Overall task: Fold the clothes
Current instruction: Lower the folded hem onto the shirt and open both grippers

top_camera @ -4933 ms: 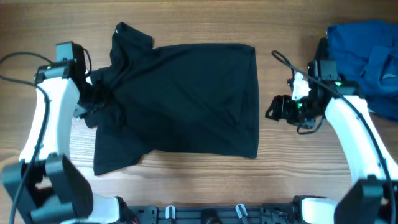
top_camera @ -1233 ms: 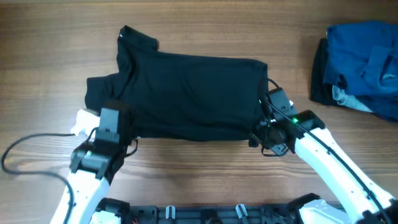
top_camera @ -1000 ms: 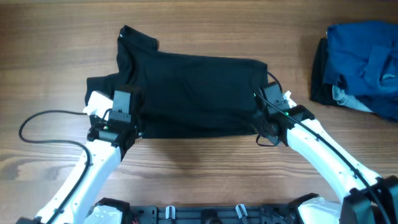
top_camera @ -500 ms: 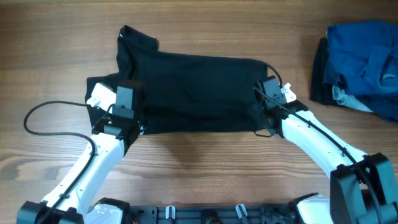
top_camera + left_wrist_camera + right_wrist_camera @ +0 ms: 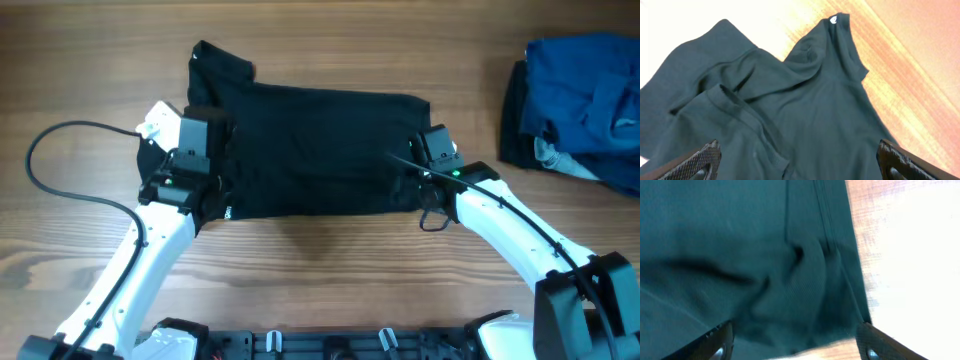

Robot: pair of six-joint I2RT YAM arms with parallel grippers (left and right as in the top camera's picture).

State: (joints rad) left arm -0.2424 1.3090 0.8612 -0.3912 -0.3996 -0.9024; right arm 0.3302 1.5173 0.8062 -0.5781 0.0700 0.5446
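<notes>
Up onto the shirt (image 5: 315,140), half-folded with the blue pile (image 5: 585,95) well to its right, both grippers have slid. Left gripper (image 5: 800,162) and right gripper (image 5: 795,342), over its ends, gape wide, holding nothing. First fold seems done; next, regrasp for a crosswise fold.

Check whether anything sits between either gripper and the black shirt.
Nothing visible does. The left gripper is over the left side of the black shirt and the right gripper is over its right edge, both open with cloth directly under them. The blue clothes pile lies far right, apart from it.
</notes>
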